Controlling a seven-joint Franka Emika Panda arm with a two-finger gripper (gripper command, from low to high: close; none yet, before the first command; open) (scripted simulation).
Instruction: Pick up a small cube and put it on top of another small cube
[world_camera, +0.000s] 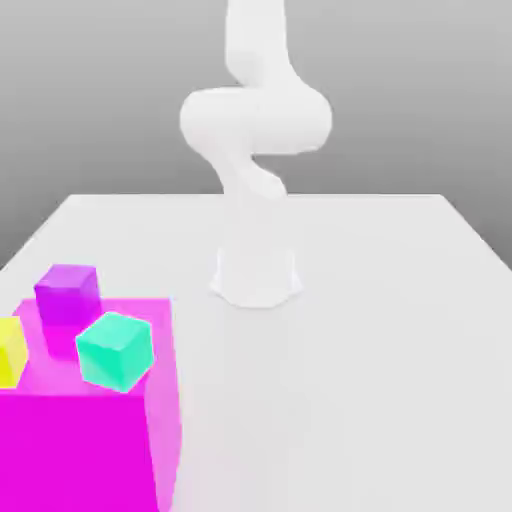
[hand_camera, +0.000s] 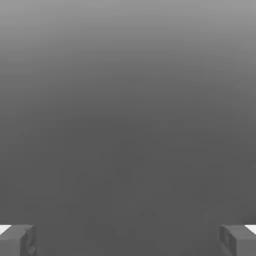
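Gripper (hand_camera: 128, 240) spread wide and empty, we judge the teal cube (world_camera: 115, 350), at four o'clock of the purple cube (world_camera: 67, 293), light, rigid, best pinched across flat opposite faces.

The arm (world_camera: 255, 130) is plain white, as is its base, and the table (world_camera: 380, 330) is a pale, unmarked white-grey under a grey backdrop that lightens toward the top. At the near left of the exterior view, the big block (world_camera: 90, 445) is bright magenta. The teal cube (world_camera: 115, 350) is mint-green, the purple cube (world_camera: 67, 295) a violet shade, and the yellow cube (world_camera: 10, 350) vivid lemon. All are plain, without pattern. The fingertips (hand_camera: 17, 241) are grey with white edges.
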